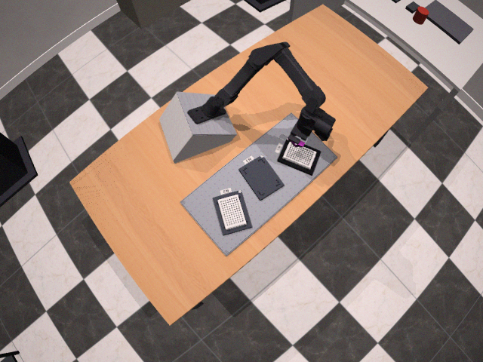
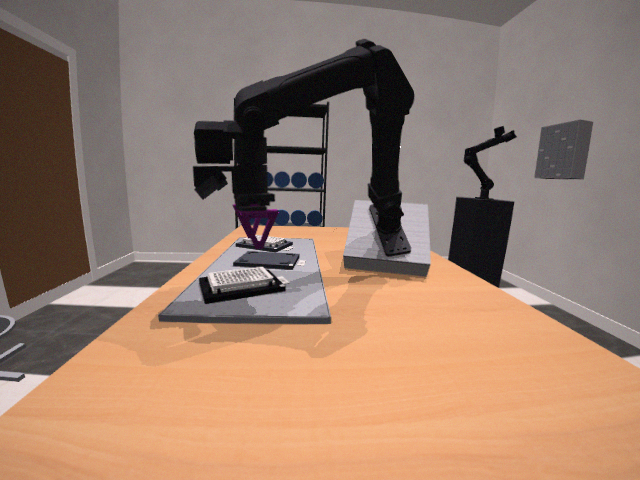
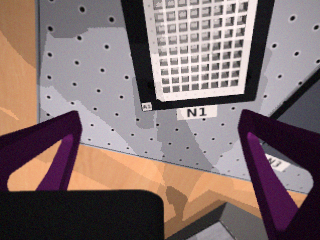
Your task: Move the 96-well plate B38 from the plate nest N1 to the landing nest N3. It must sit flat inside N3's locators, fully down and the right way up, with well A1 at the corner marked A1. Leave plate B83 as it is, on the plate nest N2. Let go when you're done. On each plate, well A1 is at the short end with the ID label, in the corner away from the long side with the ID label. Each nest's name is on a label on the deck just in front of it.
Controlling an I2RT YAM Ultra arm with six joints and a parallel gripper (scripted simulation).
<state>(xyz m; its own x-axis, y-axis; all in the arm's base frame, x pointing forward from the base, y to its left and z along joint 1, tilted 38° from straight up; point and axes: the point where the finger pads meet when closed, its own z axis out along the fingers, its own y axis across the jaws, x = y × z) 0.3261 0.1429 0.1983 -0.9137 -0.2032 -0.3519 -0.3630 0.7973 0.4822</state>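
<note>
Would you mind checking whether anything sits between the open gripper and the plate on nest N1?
Nothing visible does. The open gripper hangs by the N1 label end of the plate, with only bare deck below its fingers.
</note>
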